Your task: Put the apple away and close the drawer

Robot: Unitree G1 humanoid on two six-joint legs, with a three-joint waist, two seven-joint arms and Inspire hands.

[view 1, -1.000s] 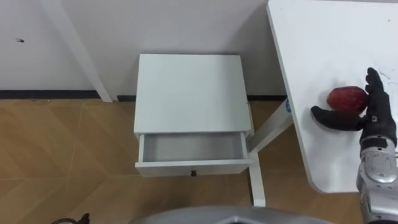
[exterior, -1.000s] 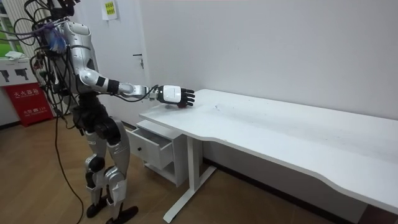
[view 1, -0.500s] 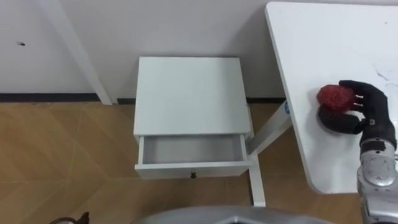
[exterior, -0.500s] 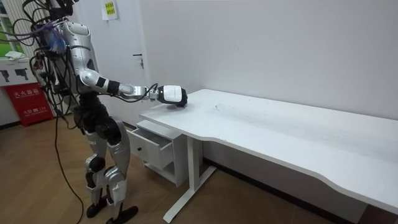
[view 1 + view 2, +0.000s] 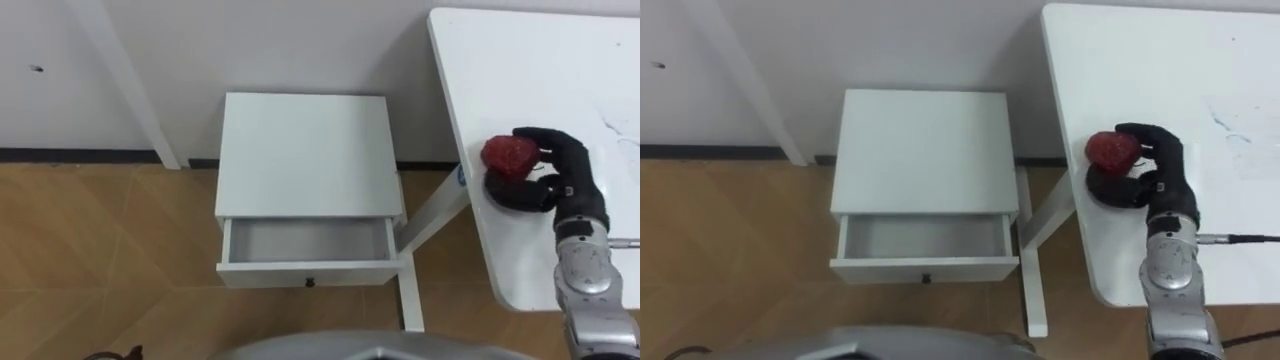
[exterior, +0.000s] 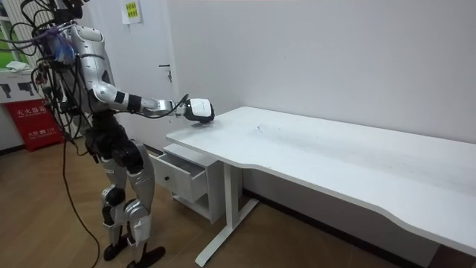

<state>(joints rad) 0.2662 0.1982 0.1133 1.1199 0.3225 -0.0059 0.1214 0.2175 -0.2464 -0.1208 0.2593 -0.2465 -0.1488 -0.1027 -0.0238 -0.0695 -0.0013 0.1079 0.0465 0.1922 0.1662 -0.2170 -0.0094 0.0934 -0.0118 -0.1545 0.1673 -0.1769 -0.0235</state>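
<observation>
A red apple [image 5: 508, 155] sits in my right hand [image 5: 556, 172], whose dark fingers and thumb curl round it. Hand and apple are over the white table [image 5: 560, 60], close to its left edge; the room view has the hand [image 6: 199, 111] a little above the tabletop. Lower left of the table stands a white bedside cabinet [image 5: 304, 150] with its drawer [image 5: 310, 271] pulled open and nothing inside. I stand in front of the cabinet, right arm stretched out to the table.
A white table leg [image 5: 408, 295] stands just right of the drawer's front corner. A slanted white post [image 5: 130, 90] leans at the wall left of the cabinet. Wooden floor [image 5: 100, 260] lies open to the left.
My right hand's fingers have curled round the apple. Hand and apple have moved left toward the table's edge.
</observation>
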